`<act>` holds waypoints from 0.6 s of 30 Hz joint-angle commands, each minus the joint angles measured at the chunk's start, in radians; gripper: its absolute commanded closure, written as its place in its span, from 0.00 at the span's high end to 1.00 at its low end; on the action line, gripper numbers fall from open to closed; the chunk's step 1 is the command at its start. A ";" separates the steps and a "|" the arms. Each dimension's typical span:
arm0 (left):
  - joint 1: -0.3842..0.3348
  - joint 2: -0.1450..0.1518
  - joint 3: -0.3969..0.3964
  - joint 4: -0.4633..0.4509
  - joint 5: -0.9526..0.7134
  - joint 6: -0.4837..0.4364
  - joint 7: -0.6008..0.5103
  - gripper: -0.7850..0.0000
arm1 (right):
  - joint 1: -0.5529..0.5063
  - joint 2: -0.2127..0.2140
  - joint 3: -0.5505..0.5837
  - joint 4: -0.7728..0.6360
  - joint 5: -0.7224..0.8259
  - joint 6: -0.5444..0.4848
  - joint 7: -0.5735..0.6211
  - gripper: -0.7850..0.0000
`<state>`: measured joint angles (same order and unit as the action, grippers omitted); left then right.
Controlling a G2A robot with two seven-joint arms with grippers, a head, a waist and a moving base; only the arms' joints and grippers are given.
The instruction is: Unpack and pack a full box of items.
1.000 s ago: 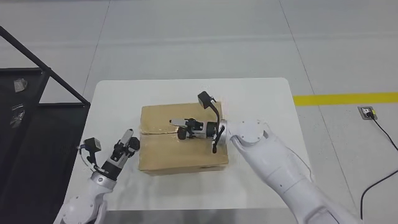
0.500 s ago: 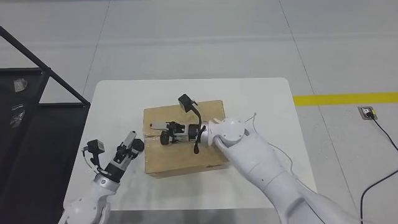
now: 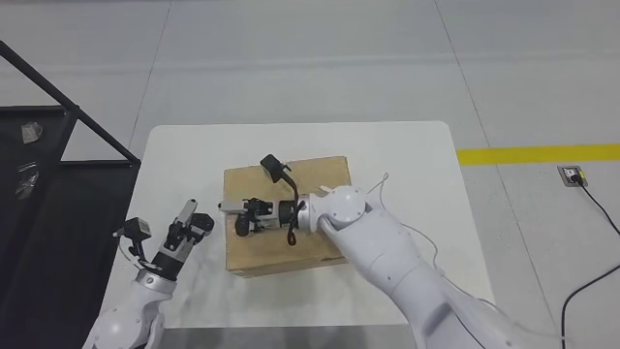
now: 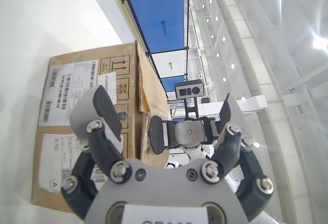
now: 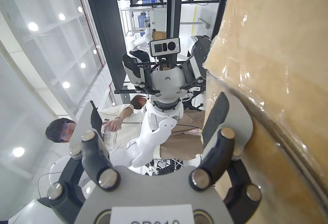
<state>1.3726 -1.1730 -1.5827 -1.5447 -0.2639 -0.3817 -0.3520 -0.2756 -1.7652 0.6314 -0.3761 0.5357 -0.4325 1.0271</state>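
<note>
Two claws, top view: left claw point(image 3: 197, 215) spread and pinching nothing, above the table point(image 3: 417, 155) just beside the left end of the box point(image 3: 300, 247); right claw point(image 3: 237, 218) over the left part of the box top.
Box, top view: brown cardboard, flat on the middle of the table, top closed.
Left claw, left wrist view: fingers wide apart point(image 4: 164, 102), nothing between them, pointed at the box end.
Box, left wrist view: end face point(image 4: 64, 81) covered with printed labels and barcodes, ragged flap edge along the top.
Right claw, left wrist view: farther off point(image 4: 184, 132), one pad against the box top.
Right claw, right wrist view: spread point(image 5: 153, 117), empty, one finger point(image 5: 225, 117) lying along the box.
Box, right wrist view: top point(image 5: 276, 56) close alongside, clear tape over the seam.
Left claw, right wrist view: beyond the box edge point(image 5: 162, 62), fingers apart.
</note>
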 commanded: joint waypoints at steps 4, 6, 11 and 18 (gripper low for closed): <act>-0.005 -0.001 -0.002 0.003 -0.003 0.003 -0.002 1.00 | 0.018 0.000 0.006 0.042 -0.037 -0.022 0.000 1.00; -0.008 -0.001 -0.002 0.003 -0.003 0.005 -0.003 1.00 | 0.023 0.006 0.016 0.055 -0.041 -0.039 0.004 1.00; -0.014 -0.002 0.002 0.005 -0.001 0.007 -0.005 1.00 | 0.029 0.029 0.041 0.074 -0.060 -0.073 0.038 1.00; -0.023 -0.003 0.004 0.008 0.002 0.014 -0.008 1.00 | 0.024 0.074 0.080 0.068 -0.088 -0.097 0.067 1.00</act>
<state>1.3509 -1.1758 -1.5787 -1.5372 -0.2626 -0.3687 -0.3593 -0.2492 -1.6973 0.7057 -0.3025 0.4483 -0.5269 1.0864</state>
